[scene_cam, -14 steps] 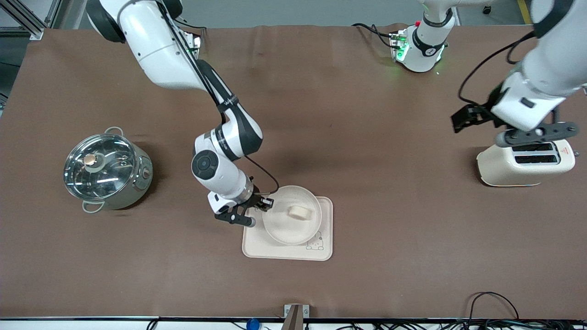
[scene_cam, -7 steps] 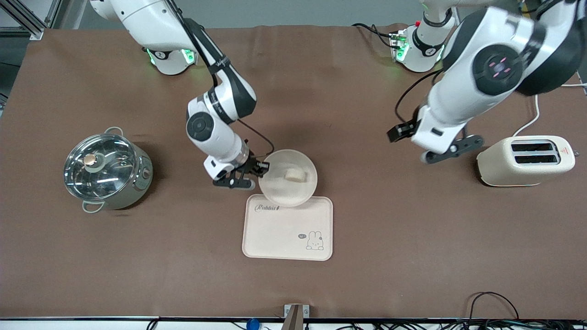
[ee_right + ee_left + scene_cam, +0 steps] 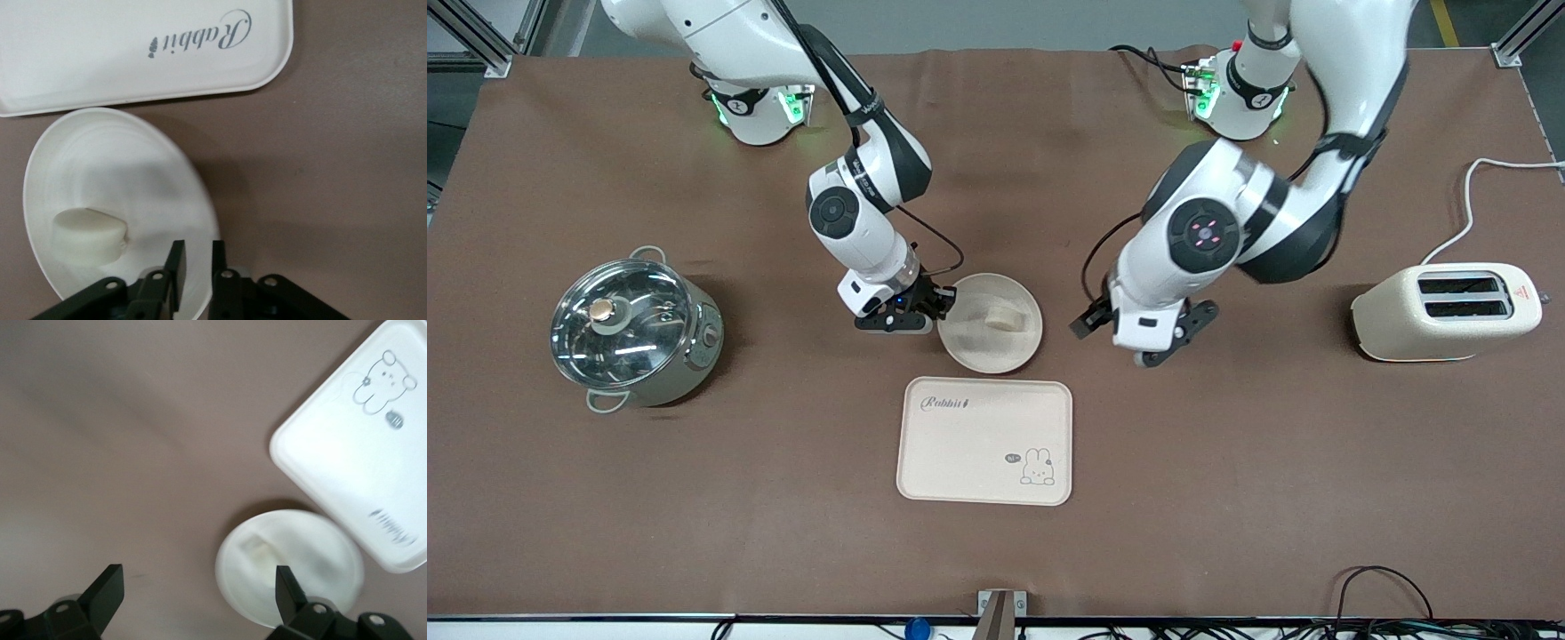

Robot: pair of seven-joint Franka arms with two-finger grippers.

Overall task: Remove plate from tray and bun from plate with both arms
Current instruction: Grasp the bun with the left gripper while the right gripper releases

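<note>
We log the plate on the worktop, farther from the front camera than the tray, with the bun in it. The right gripper has its fingers opening at the plate's rim, letting it go. We note the left gripper above the worktop beside the plate, fingers spread wide and holding nothing.

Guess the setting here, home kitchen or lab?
Likely a robot lab staged as a kitchen: two bench-mounted arms, aluminium framing at the table's corner, loose cables along the edge, plus a toaster and lidded pot as props.
</note>
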